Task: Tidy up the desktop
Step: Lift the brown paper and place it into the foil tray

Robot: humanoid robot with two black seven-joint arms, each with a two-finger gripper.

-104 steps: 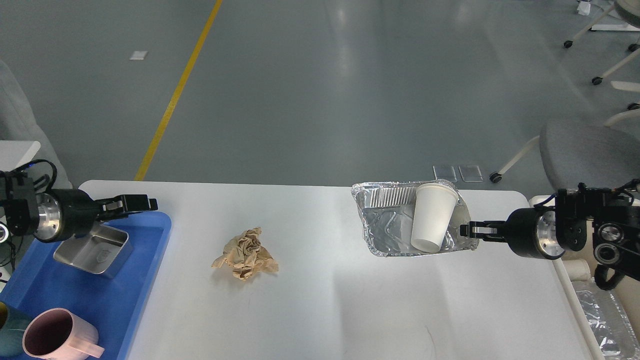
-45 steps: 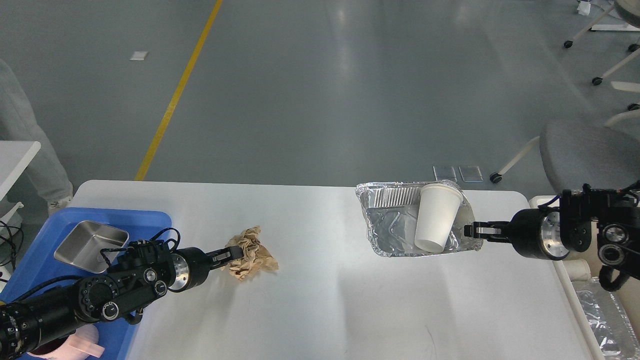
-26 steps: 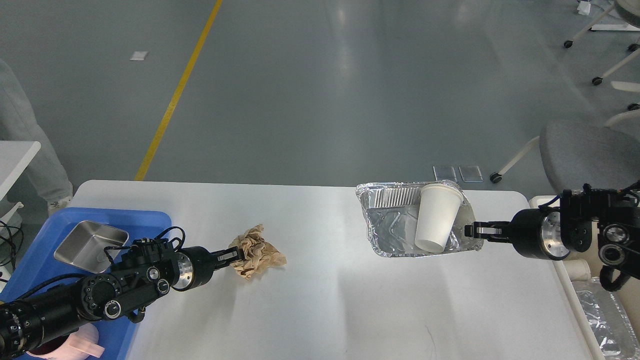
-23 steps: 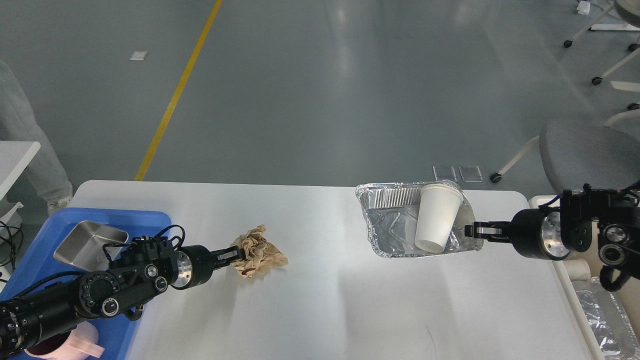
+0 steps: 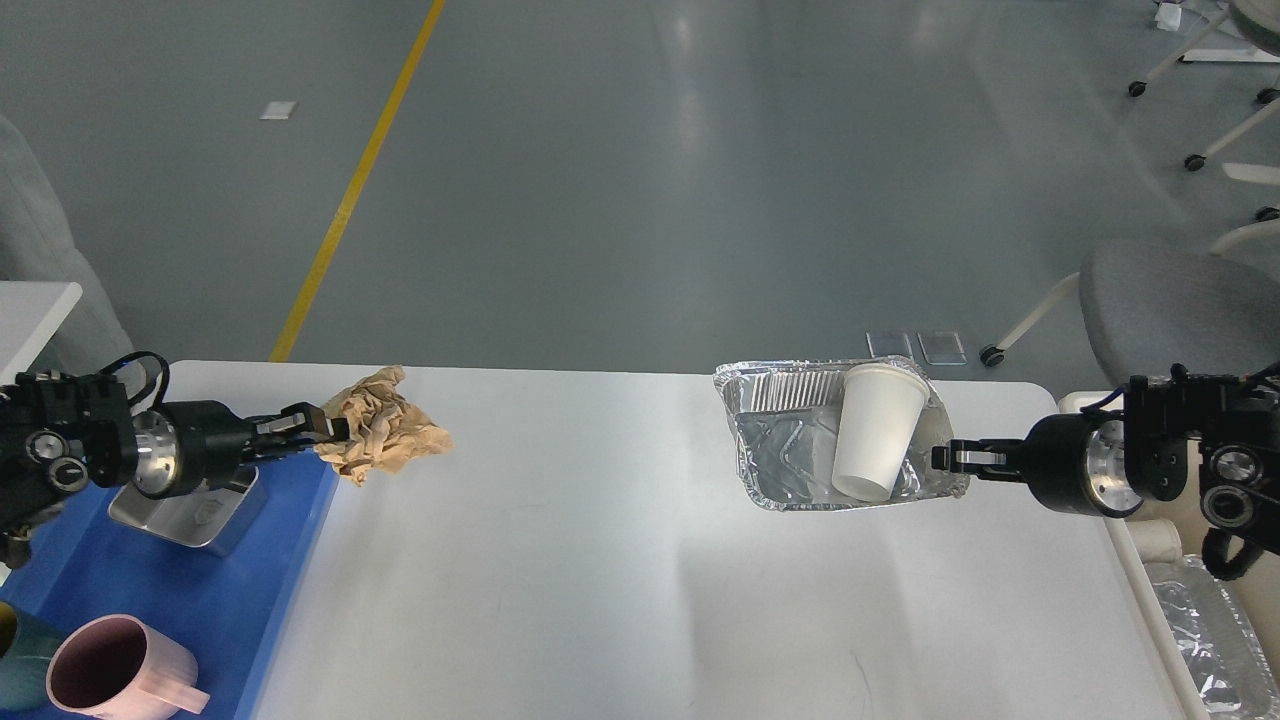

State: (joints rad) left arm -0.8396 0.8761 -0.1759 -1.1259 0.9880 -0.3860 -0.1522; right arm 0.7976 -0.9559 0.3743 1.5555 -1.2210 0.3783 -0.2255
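Note:
The white-grey desktop (image 5: 620,580) fills the lower view. My left gripper (image 5: 318,428) is shut on a crumpled brown paper ball (image 5: 385,435) and holds it above the desktop's left part, by the blue tray's right edge. My right gripper (image 5: 945,458) is shut on the right rim of a foil tray (image 5: 775,460). A white paper cup (image 5: 875,430) lies tilted inside that tray at the desktop's far right.
A blue plastic tray (image 5: 160,590) at the left holds a steel dish (image 5: 200,510), a pink mug (image 5: 110,675) and a dark teal cup (image 5: 15,650). A cream tub (image 5: 1150,545) with foil inside stands off the right edge. A grey chair (image 5: 1170,305) stands behind.
My left gripper closed on the paper ball, lifted it and carried it back and left, from mid-table to beside the blue tray. The right gripper and foil tray stayed almost still.

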